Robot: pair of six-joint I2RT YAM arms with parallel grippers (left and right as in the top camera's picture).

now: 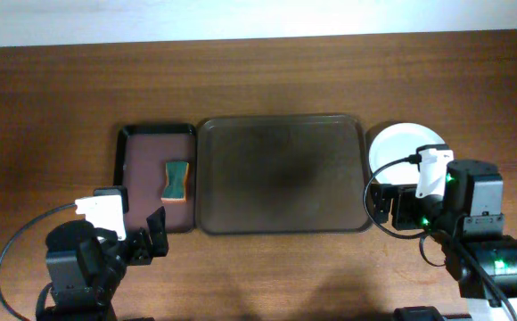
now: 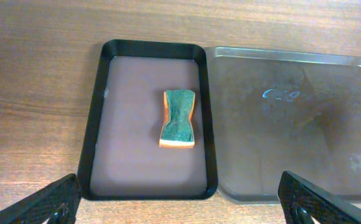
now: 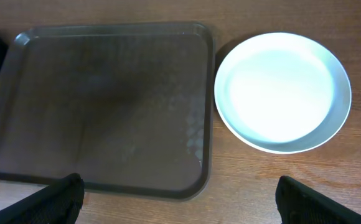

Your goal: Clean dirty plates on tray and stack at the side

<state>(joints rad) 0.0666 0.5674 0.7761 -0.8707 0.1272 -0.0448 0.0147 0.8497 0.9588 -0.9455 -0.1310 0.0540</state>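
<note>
The large dark brown tray [image 1: 281,174] lies in the middle of the table with nothing on it; it also shows in the left wrist view [image 2: 292,124] and the right wrist view [image 3: 106,106]. A clean white plate [image 1: 399,147] sits on the table just right of the tray, partly hidden by my right arm; in the right wrist view [image 3: 282,92] it shows no smear, and I cannot tell whether it is a stack. My left gripper [image 2: 180,208] is open and empty, near the table's front. My right gripper [image 3: 177,205] is open and empty, just right of the tray, near the plate's front edge.
A narrower reddish-brown tray with a black rim [image 1: 134,178] lies left of the big tray and holds a green and orange sponge [image 1: 178,180], also seen in the left wrist view [image 2: 178,118]. Bare wooden table surrounds both trays.
</note>
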